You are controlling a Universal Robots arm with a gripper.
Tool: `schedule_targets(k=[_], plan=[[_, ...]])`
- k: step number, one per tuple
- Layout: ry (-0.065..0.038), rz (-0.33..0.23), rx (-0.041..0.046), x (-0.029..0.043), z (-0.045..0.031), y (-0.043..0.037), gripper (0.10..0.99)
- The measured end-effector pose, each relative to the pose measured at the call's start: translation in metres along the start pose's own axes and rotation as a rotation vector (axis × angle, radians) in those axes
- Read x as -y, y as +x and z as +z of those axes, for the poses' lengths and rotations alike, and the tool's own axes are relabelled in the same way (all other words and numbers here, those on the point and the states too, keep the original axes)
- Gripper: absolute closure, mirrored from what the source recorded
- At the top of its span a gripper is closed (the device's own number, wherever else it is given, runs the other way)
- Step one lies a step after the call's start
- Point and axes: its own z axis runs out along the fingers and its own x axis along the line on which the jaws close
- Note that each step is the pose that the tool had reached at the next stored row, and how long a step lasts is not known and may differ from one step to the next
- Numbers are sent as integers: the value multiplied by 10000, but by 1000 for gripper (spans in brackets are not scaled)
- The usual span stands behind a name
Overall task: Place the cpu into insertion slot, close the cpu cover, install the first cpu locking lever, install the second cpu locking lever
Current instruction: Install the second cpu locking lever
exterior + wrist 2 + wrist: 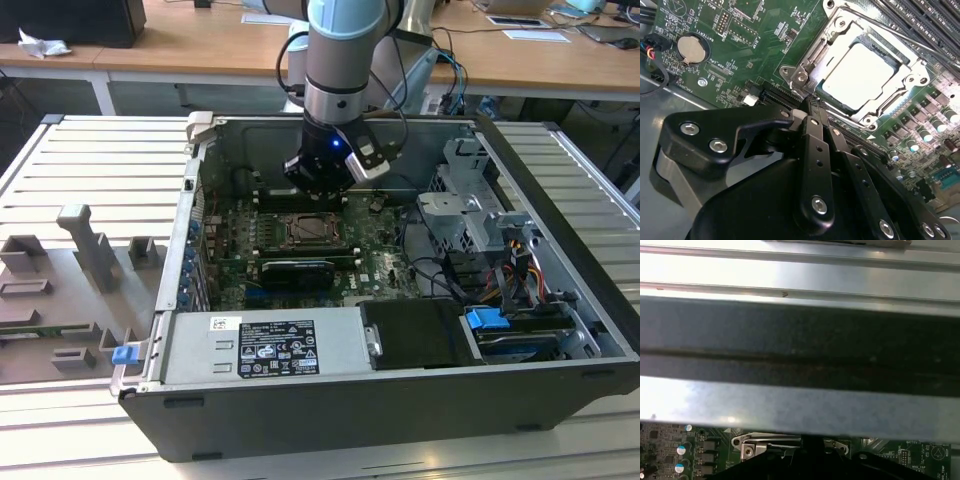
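1. The end effector (812, 107), fingers pressed together, is hovering just beside the insertion slot (867, 75).
2. The cpu (862, 75) is lying under the closed cpu cover (832, 45).
3. Memory slots (925, 20) are flanking it.

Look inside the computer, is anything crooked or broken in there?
Nothing stands out. In the second wrist view the cpu lies flat and square in the insertion slot, with the cpu cover closed evenly around it. The gripper sits by the cover's edge, jaws together.
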Motion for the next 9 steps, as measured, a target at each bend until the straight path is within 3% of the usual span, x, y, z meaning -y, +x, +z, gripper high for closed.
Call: schedule_targets(k=[9], plan=[[-1, 1, 1, 61, -4, 4, 980]])
